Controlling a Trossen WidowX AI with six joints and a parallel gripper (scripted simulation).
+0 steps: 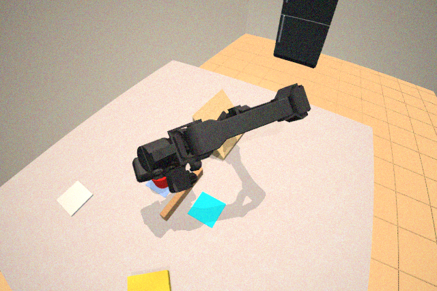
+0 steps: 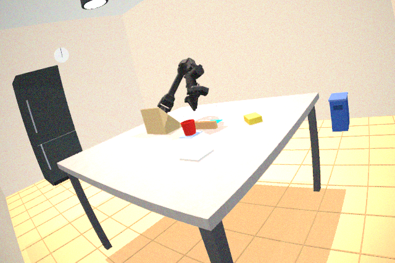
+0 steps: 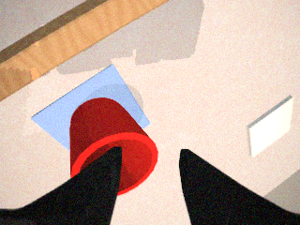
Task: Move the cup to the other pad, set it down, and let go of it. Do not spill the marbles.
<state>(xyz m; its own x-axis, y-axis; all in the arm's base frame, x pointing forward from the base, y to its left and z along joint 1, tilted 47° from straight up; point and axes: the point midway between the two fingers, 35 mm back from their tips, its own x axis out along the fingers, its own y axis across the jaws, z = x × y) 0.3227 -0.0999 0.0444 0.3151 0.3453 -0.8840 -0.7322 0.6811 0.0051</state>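
Note:
The red cup (image 1: 159,182) (image 2: 188,126) (image 3: 110,141) stands upright on a light blue pad (image 1: 158,190) (image 2: 192,136) (image 3: 61,117). No marbles show inside it. A cyan pad (image 1: 206,209) (image 2: 217,121) lies on the other side of a wooden bar (image 1: 174,204) (image 2: 205,124) (image 3: 70,44). My gripper (image 1: 160,176) (image 2: 194,106) (image 3: 150,156) hangs a little above the cup with its fingers pointing down and partly apart. It is open and holds nothing. In the wrist view the left finger covers the cup's rim and the gap lies over the right part of the cup and a little past it.
A tan wedge block (image 1: 212,106) (image 2: 156,121) stands behind the cup, under the arm. A white pad (image 1: 74,197) (image 2: 195,155) (image 3: 271,127) and a yellow block (image 1: 149,281) (image 2: 252,118) lie farther out. A black fridge (image 1: 306,9) (image 2: 44,126) and a blue bin (image 2: 339,112) stand off the table.

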